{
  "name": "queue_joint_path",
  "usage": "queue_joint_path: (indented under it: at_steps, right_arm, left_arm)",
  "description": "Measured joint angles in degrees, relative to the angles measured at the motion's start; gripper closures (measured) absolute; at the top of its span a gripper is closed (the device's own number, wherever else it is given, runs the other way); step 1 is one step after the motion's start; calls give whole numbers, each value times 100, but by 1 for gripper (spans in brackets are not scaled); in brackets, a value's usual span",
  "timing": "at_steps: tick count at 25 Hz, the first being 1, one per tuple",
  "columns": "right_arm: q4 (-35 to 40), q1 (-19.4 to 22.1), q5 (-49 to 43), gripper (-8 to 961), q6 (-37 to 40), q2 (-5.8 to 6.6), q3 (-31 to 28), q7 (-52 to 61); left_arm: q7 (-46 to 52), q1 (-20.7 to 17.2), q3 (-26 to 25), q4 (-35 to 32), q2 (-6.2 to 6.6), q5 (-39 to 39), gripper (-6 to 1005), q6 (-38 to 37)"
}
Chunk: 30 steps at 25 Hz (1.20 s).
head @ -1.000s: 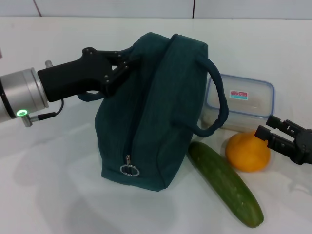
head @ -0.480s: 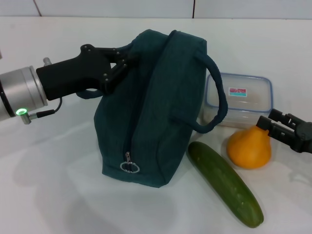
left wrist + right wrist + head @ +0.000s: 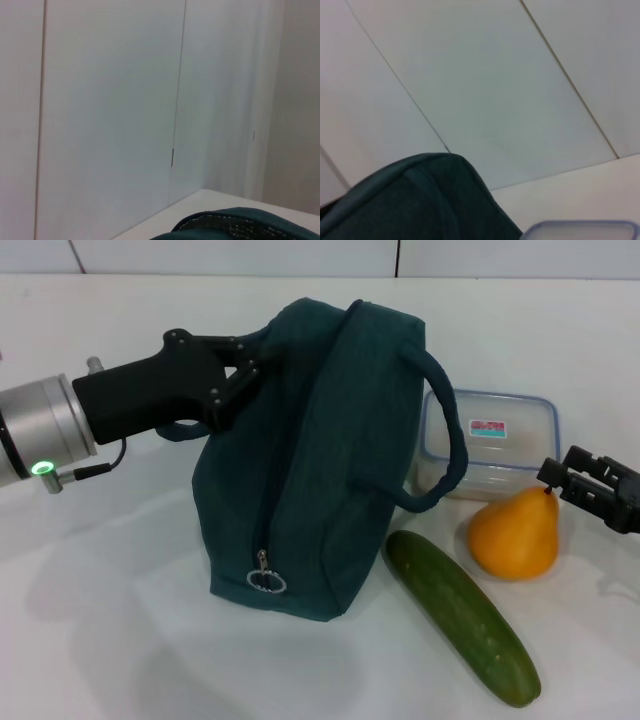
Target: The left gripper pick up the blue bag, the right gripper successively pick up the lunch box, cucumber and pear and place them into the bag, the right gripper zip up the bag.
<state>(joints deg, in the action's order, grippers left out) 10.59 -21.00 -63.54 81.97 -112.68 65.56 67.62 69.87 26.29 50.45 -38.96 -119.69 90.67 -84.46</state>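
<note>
The blue bag (image 3: 320,460) stands upright in the middle of the head view, zipper pull (image 3: 264,580) low on its front. My left gripper (image 3: 243,368) is shut on the bag's near handle at its top left. The clear lunch box (image 3: 490,435) with a blue rim sits behind the bag's right side. An orange-yellow pear (image 3: 515,532) leans to the right before it, and the green cucumber (image 3: 462,614) lies in front. My right gripper (image 3: 562,468) is open at the right edge, its tips by the pear's stem. The bag's top (image 3: 240,227) shows in the left wrist view; the right wrist view shows the bag (image 3: 410,200) and the lunch box rim (image 3: 585,230).
Everything rests on a white table (image 3: 100,620) with a white panelled wall (image 3: 300,255) behind it. The bag's second handle (image 3: 440,455) arches out toward the lunch box. Bare tabletop lies left of and in front of the bag.
The right gripper has moved forward and to the right. The pear has tipped and now leans to the right. The left gripper and bag have barely moved.
</note>
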Motion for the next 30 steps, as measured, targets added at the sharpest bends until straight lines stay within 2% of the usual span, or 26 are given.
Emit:
queue_joint_path:
  at_steps: [8, 13, 24, 30]
  right_arm:
    - [205, 119, -38, 233, 287, -5, 32, -29]
    - [322, 234, -200, 234, 459, -56, 52, -110]
    - [350, 91, -441, 234, 373, -76, 75, 79]
    - [354, -118, -594, 237, -2, -61, 122, 364]
  left_arm:
    - [-37, 3, -1, -6, 6, -23, 951, -1]
    - [-56, -2, -1, -6, 8, -24, 951, 1]
    - [-121, -4, -1, -6, 8, -24, 951, 1]
    - [-129, -9, -1, -7, 5, -24, 951, -6]
